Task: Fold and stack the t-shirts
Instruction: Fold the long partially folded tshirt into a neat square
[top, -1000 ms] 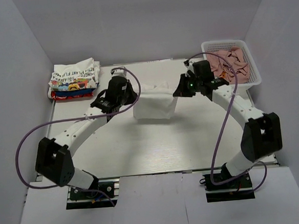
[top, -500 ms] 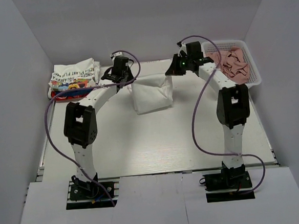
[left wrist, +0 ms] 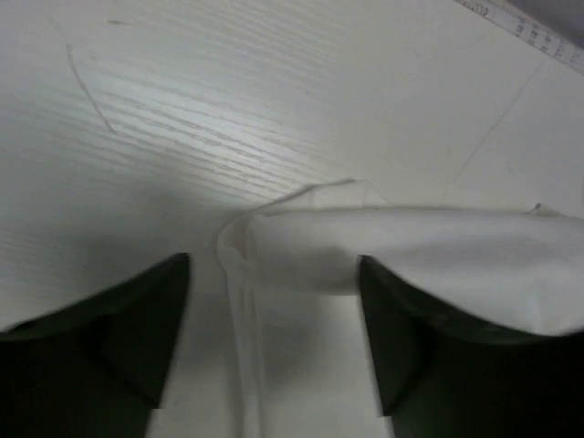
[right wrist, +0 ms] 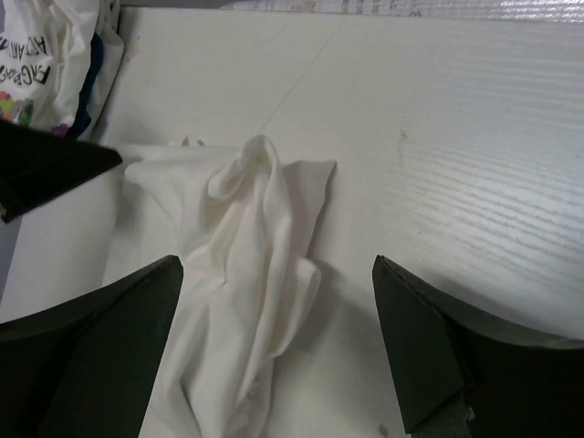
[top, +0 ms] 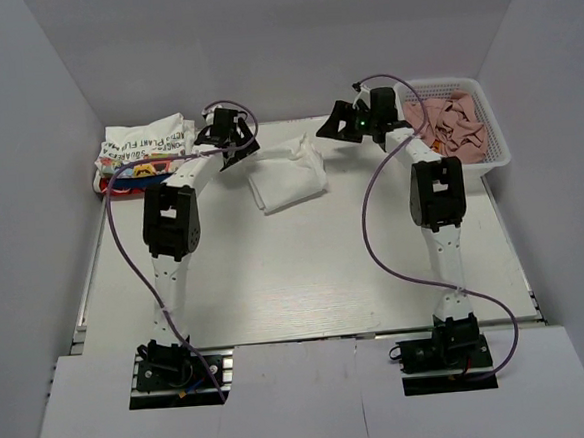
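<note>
You are looking down at a pale wood-grain counter inside white walls; the left arm and the right arm both reach far toward the back wall; the plain white t-shirt lies on the counter between them, near the back and roughly centred, loosely folded with rumpled edges; the left fingers stand apart, low over the shirt's left edge, with a folded lip of cloth lying between them and passing beneath the one on the right of that view, and they are not clamped on it; the right fingers are spread wide above the shirt's right side, well clear of the cloth and gripping nothing; from that wrist view the shirt shows as a crumpled ridge running down the middle; at the back left corner sits a stack of folded t-shirts, a white one with black lettering on top, a colourful print under it and red at the bottom; at the back right stands a white mesh basket holding pinkish-brown cloths, just beside the right arm's wrist.
</note>
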{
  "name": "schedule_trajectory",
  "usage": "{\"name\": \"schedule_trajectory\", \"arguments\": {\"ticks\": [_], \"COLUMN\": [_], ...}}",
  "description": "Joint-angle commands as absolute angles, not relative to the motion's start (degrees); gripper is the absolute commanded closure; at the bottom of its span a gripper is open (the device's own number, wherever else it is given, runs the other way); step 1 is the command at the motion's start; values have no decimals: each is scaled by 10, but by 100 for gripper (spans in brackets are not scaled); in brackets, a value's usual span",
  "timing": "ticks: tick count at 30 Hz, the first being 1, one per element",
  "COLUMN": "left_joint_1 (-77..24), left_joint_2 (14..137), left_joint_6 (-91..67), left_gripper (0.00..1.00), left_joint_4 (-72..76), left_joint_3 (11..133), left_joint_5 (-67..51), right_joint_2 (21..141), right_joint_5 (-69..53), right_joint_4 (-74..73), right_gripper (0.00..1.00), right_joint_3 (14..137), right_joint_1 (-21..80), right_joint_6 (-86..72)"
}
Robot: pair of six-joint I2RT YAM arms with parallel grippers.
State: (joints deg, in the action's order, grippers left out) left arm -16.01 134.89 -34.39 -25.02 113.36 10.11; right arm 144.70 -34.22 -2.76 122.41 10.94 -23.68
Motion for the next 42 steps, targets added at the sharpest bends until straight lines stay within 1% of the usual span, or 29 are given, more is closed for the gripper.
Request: {"name": "schedule_trajectory", "arguments": {"ticks": [1,5,7,10,13,14,17,19,22,25,27,30,34,36,37,38,39,40,41,42], "left_joint_1": [-150,-150,-156,-162,-167,-167,-167,-167,-154,-149,-149,-149,-149,-149,-154,-161,-166,-177,-183,-183], "left_joint_2": [1323,1309,1285,1274,1280,1296,1331,1373,1397,1424,1435,1455,1479,1479,1457,1442,1422,1400,1351,1324], "left_joint_6": [-355,-355,-355,-348,-353,-353,-365,-365,-382,-382,-372,-372,-367,-367,-356,-342,-333,-325,-325,-325], "left_gripper": [1,0,0,0,0,0,0,0,0,0,0,0,0,0,0,0,0,0,0,0], "left_joint_4": [-240,-240,-222,-185,-169,-152,-152,-152,-145,-139,-147,-133,-149,-168,-174,-174,-174,-174,-159,-159], "left_joint_3": [1164,1174,1147,1108,1101,1095,1116,1135,1157,1183,1195,1203,1227,1226,1213,1193,1140,1105,1034,997], "left_joint_5": [102,88,76,36,-27,-68,-94,-94,-101,-65,-65,-81,-112,-142,-151,-151,-138,-138,-133,-133], "right_joint_2": [1363,1291,1273,1250,1259,1266,1277,1293,1319,1358,1379,1421,1432,1402,1388,1359,1341,1290,1271,1253], "right_joint_5": [-368,-393,-389,-417,-438,-447,-468,-479,-487,-480,-473,-437,-433,-424,-412,-396,-389,-383,-379,-381], "right_joint_4": [18,11,16,20,26,26,58,79,64,57,48,17,13,14,17,18,27,32,42,73], "right_gripper": [10,10,10,10,10,10,10,10,10,10,10,10,10,10,10,10,10,10,10,10], "right_joint_3": [1187,1109,1065,1042,1037,1036,1013,1000,1023,1026,1028,1048,1033,988,971,929,879,856,793,731], "right_joint_1": [115,128,139,149,161,165,173,176,178,175,172,177,176,176,180,185,188,199,203,204], "right_joint_6": [-205,-174,-171,-174,-191,-198,-225,-231,-233,-235,-237,-241,-258,-247,-241,-228,-222,-215,-216,-219]}}
